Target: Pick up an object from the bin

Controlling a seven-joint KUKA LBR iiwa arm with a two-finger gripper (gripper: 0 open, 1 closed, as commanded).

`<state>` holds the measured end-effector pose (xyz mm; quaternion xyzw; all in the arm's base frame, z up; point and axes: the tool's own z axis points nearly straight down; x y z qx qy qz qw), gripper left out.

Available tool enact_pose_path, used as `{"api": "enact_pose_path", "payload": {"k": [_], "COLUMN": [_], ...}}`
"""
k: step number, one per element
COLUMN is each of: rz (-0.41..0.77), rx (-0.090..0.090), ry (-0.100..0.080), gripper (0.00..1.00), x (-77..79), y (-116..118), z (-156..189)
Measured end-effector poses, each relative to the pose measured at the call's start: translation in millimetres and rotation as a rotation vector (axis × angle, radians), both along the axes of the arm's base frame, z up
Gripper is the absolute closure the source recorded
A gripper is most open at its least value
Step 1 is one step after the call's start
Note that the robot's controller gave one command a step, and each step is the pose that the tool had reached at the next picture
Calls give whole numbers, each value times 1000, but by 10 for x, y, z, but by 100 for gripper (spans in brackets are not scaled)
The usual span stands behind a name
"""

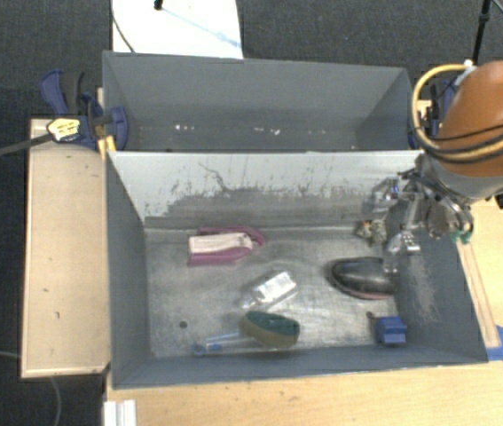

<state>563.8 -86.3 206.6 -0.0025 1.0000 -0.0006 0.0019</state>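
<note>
My gripper (395,254) hangs low at the right side of the bin, near the back wall. Directly beneath it lies a dark, glossy oval thing (360,278) on the bin floor, and the gripper's lower end meets that thing's right edge. Whether anything is held I cannot make out. A small blue block (390,330) lies in front of it, near the front right corner.
A pink and purple packet (222,245) lies at the back left. A clear crinkled wrapper (270,287) sits mid-floor. A green and yellow sponge beside a clear, bluish thing rests near the front wall. The arm's orange cover and cables loom over the right rim.
</note>
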Motion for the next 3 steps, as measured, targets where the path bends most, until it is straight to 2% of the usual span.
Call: {"api": "enact_pose_path", "payload": {"k": [1, 2, 3], "rz": [55, 59, 17], "rx": [1, 0, -1], "ry": [9, 0, -6], "gripper": [0, 100, 100], "x": [-158, -131, -45], "y": [-309, -303, -350], "z": [-1236, -1185, 183]}}
